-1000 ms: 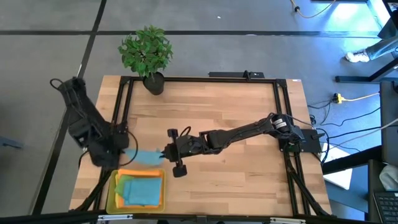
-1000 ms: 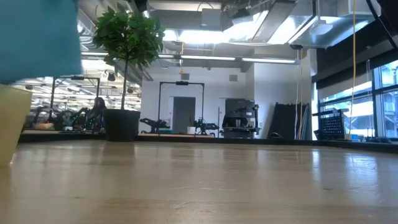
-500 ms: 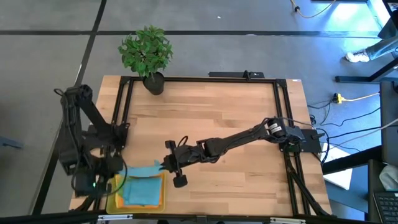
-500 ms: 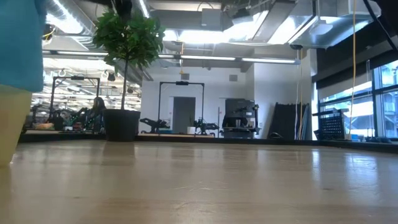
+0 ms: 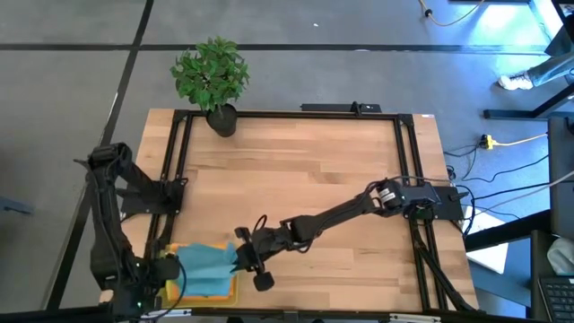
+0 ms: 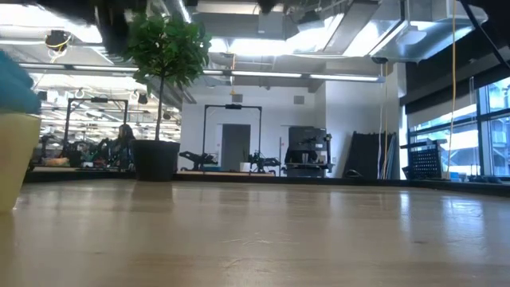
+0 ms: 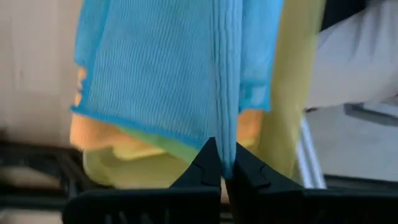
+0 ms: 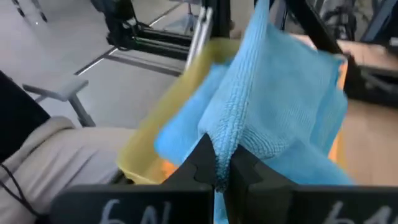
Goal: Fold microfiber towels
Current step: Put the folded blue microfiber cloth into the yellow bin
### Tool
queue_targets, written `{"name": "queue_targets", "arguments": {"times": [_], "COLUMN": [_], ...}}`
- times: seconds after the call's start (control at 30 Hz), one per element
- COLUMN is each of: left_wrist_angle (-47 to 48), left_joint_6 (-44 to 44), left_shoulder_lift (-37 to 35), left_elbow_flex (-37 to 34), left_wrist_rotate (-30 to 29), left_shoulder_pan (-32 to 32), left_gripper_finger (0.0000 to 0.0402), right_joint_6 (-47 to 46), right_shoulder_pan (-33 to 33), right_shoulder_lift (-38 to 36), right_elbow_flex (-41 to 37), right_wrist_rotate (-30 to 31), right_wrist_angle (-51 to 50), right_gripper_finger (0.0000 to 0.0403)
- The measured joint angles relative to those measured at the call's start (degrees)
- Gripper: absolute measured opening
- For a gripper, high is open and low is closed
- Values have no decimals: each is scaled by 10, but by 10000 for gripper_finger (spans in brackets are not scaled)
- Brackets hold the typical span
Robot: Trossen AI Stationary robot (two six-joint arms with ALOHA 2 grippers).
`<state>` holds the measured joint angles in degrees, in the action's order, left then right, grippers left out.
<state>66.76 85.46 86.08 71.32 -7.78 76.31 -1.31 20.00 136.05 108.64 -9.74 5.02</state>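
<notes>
Both arms lowered towel (image 5: pixel 204 266) trayward.

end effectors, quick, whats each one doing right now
Left end effector: shut on the teal-blue towel, above the yellow tray.
Right end effector: shut on the same teal-blue towel, at its opposite edge.

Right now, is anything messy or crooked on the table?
Nothing is spilled or broken. The only uneven thing is the teal-blue towel: the left claw and right claw each pinch an edge, holding it bunched over the yellow tray at the table's front-left corner, with more towels stacked underneath.
</notes>
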Motion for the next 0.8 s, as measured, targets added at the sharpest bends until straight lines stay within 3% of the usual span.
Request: {"name": "queue_targets", "arguments": {"times": [0.1,0.17,0.43,0.57,0.8], "left_wrist_angle": [0,-8,-25,-27,-25], "left_joint_6": [15,28,41,19,-51], "left_shoulder_lift": [9,9,10,6,-16], "left_elbow_flex": [0,0,0,0,0], "left_wrist_rotate": [18,63,41,5,-136], "left_shoulder_pan": [3,8,14,16,11], "left_gripper_finger": [0,1,6,34,78], "right_joint_6": [-11,-15,3,4,29], "right_shoulder_pan": [-4,-5,-1,2,3], "right_shoulder_lift": [9,7,7,8,-1], "right_elbow_flex": [-1,-1,-1,-1,-1], "right_wrist_rotate": [-6,-21,-48,-48,-47], "right_wrist_angle": [-4,-14,2,6,-5], "right_gripper_finger": [10,14,82,140,230]}}
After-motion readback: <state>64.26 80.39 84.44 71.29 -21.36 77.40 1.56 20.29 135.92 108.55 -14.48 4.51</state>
